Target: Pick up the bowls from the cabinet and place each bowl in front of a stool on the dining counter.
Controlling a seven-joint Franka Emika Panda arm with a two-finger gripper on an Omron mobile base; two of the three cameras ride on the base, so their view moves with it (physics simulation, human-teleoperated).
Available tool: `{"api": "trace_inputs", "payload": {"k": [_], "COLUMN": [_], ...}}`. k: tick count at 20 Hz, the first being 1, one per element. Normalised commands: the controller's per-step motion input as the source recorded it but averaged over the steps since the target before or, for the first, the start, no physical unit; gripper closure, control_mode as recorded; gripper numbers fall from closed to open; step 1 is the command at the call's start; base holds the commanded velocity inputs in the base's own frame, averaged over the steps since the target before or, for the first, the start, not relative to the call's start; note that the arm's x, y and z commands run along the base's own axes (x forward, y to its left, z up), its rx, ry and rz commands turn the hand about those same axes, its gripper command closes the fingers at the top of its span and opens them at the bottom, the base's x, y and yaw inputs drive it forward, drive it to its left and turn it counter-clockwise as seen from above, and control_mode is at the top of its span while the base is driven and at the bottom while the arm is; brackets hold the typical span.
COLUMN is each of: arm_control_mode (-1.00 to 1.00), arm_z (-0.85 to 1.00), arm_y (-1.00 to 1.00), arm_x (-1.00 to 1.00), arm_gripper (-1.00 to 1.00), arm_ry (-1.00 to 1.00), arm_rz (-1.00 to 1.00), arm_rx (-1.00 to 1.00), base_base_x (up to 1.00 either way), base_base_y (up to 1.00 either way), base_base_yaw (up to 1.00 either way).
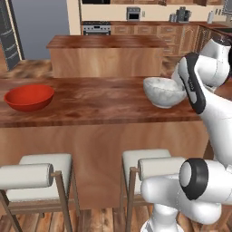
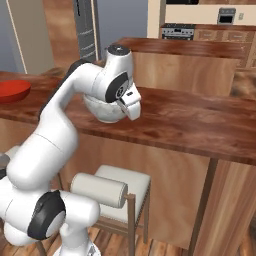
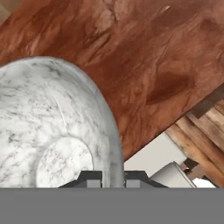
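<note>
The long dark reddish-brown wood-grain dining counter (image 1: 90, 102) runs across the left base view over a plain lighter wood front panel; in the right base view it slants from left to right. Behind it stands a smaller wood island (image 1: 106, 54) w/ the same kind of top, and further back a row of brown base units w/ a steel oven (image 1: 96, 28).

The white arm w/ dark joints (image 2: 55, 135) arches up from the base and bends over the counter's near edge.

Two alike stools w/ pale grey-white cushioned seats and padded roll backrests sit under the counter front: the left stool (image 1: 38, 179) and the right stool (image 1: 147, 167), the latter partly hidden by the arm.

The glossy red shallow bowl (image 1: 29, 97) rests on the counter above the left stool, well apart from the other bowl.

The grey-white marbled deep bowl (image 1: 163, 91) is at the counter above the right stool; can't tell if its base touches the top.

The gripper (image 3: 113, 177) is clamped on the marbled bowl's rim, one finger inside and one outside the wall, seen in the hand view.
</note>
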Motion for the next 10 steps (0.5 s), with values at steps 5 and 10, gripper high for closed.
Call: {"api": "trace_inputs", "payload": {"k": [5, 10], "arm_control_mode": [-1.0, -1.0], "arm_z": [0.0, 0.0], "arm_y": [-0.27, -0.34], "arm_x": [0.24, 0.28], "arm_gripper": [1.0, 1.0], "arm_ry": [0.25, 0.23], "arm_rz": [-0.06, -0.08], "arm_rx": [-0.05, -0.04], "base_base_x": [0.0, 0.0], "base_base_y": [0.0, 0.0], "base_base_yaw": [0.0, 0.0]}}
